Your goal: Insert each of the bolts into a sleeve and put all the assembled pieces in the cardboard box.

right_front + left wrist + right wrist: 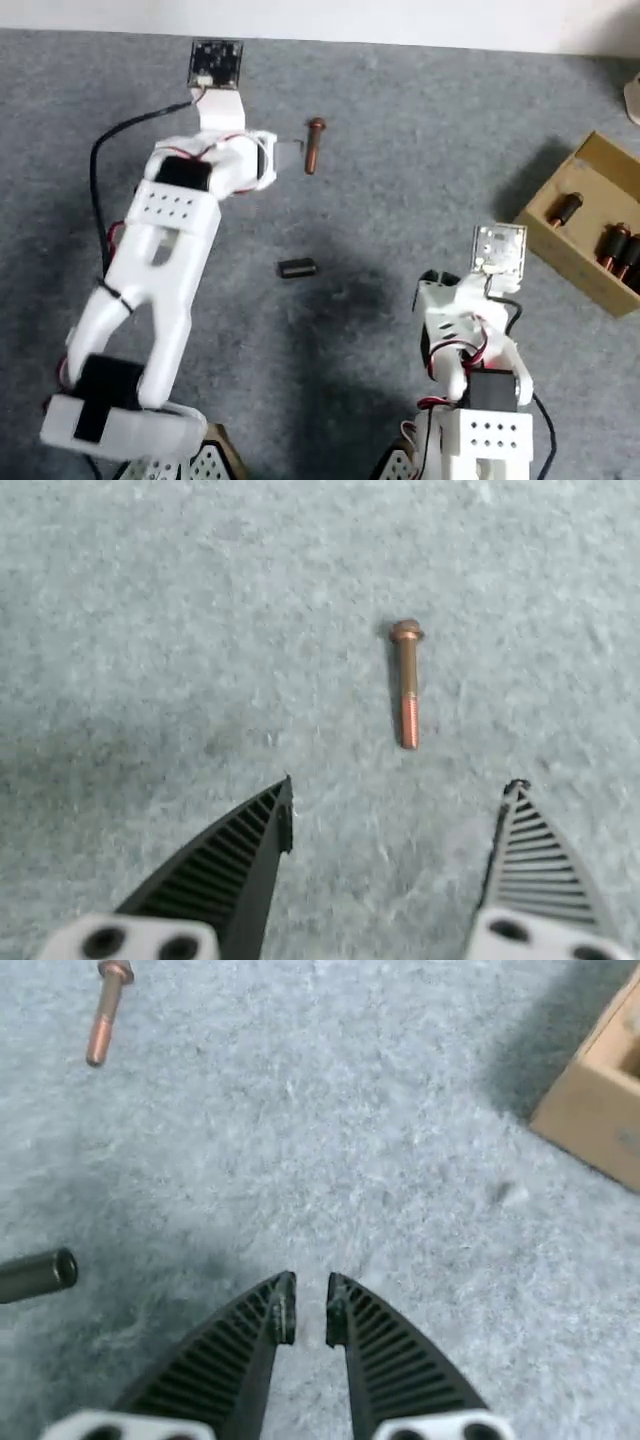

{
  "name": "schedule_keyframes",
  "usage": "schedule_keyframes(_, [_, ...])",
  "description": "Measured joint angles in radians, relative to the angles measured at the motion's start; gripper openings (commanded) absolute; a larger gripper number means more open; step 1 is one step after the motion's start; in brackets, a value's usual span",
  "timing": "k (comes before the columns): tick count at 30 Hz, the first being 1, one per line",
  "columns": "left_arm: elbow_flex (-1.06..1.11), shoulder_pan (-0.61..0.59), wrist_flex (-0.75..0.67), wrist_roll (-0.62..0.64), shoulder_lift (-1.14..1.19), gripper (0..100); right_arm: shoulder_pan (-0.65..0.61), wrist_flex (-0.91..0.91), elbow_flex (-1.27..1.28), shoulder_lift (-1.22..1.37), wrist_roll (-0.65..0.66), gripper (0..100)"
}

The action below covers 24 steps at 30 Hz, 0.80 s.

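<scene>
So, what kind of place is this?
Probably a workshop or lab bench for robot assembly practice: a grey fabric-covered table, a loose bolt and sleeve, and a cardboard box with assembled pieces.

1 bolt (314, 145) and 1 sleeve (297, 268) lie loose on the tabletop (430, 110). There is 1 box (565, 258), and 3 assembled pieces show inside it: 1 (567, 208) alone and 2 (612, 243) close together. The box runs past the view's edge, so that count may fall short. 2 arms stand here with 1 hand each: the left hand (400, 792) and the right hand (310, 1308).
</scene>
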Motion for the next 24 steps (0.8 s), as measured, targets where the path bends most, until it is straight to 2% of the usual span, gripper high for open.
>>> schedule_keyframes(5, [-0.232, 0.0, 0.144, 0.0, 0.207, 30, 0.0, -0.035, 0.023, -0.002, 0.0, 5.0])
schedule_keyframes(12, [-0.686, -0.041, 0.393, 0.002, 0.531, 30, 0.0, -0.038, 0.023, -0.002, 0.0, 5.0])
schedule_keyframes(18, [-1.013, -0.078, 0.44, 0.0, 0.793, 30, 0.0, -0.038, 0.023, -0.002, 0.0, 5.0])
schedule_keyframes(24, [-1.189, -0.083, 0.473, -0.018, 0.956, 30, 0.0, -0.038, 0.023, -0.002, 0.0, 5.0])
